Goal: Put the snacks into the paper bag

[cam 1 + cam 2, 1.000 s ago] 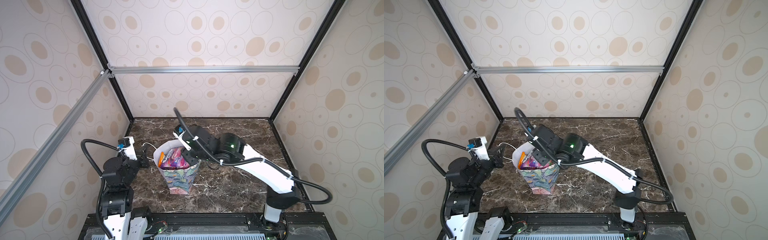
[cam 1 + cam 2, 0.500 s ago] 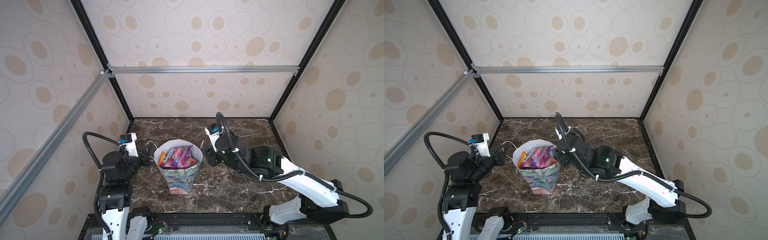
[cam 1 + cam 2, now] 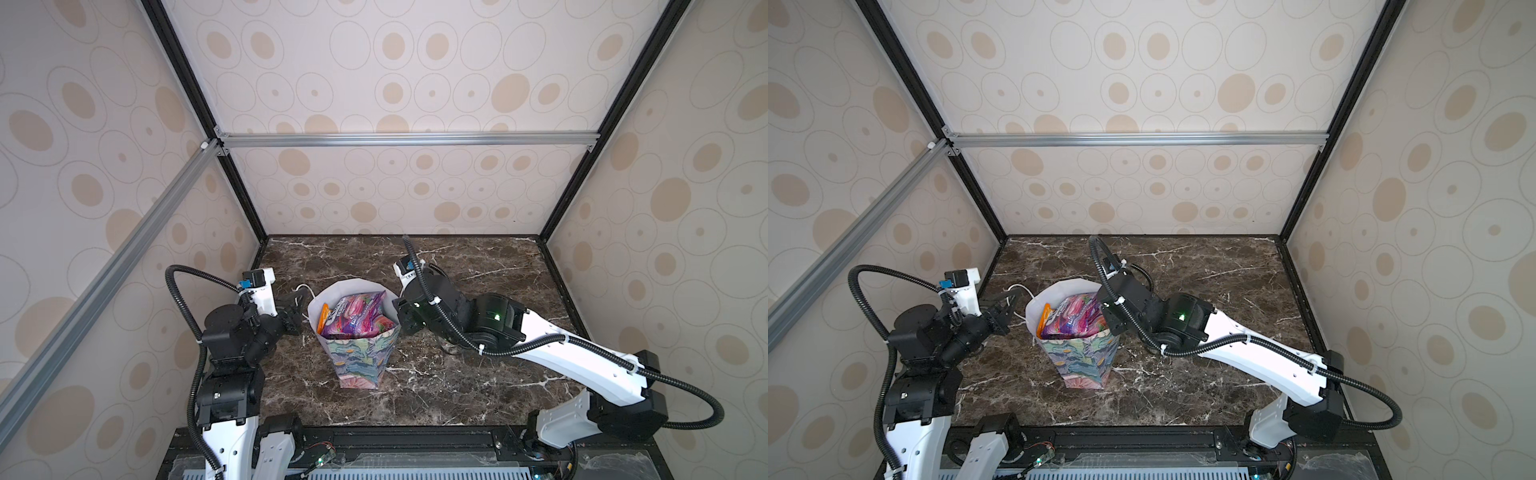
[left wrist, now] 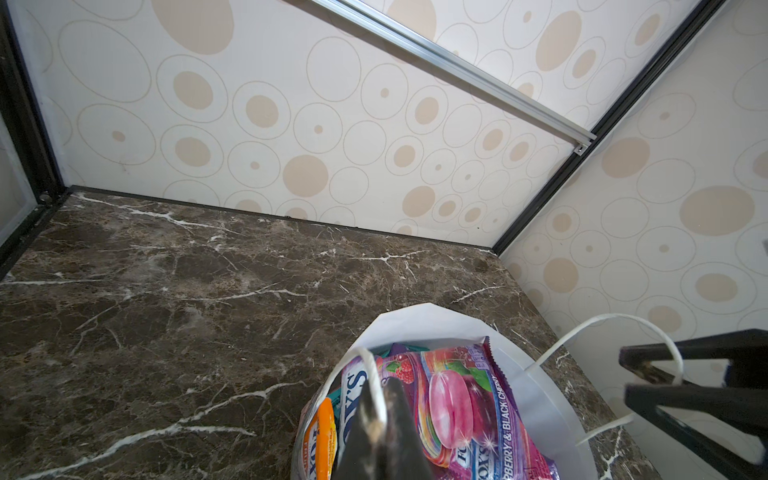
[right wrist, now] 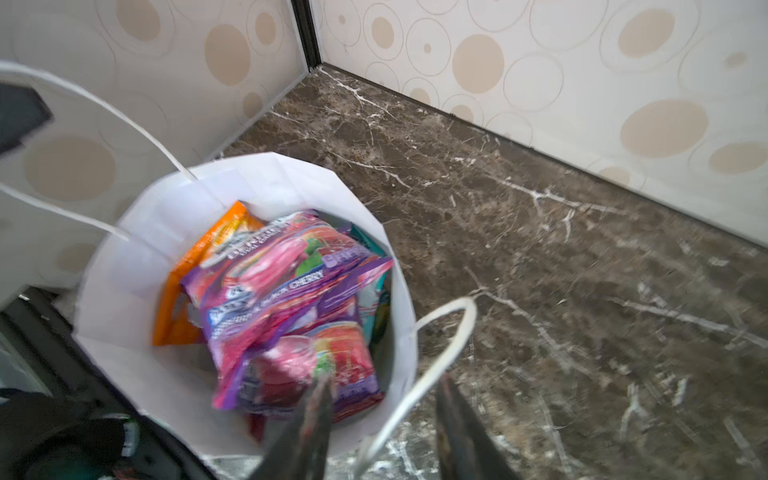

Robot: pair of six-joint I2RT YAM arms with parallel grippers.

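The right handle [image 5: 465, 316] of the paper bag [image 5: 124, 270] lies between our right gripper's [image 5: 386, 386] part-open jaws; our left gripper [image 4: 378, 399] is pinched shut on the left handle [image 4: 371, 374].

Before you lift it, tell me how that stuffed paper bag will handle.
The paper bag probably feels light: only thin snacks fill it. Its narrow base suggests it tips if pushed. The thin cord handle likely sags.

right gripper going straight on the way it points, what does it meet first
Likely the bag handle, looped just ahead between the right gripper fingers; then the rim, depth unclear.
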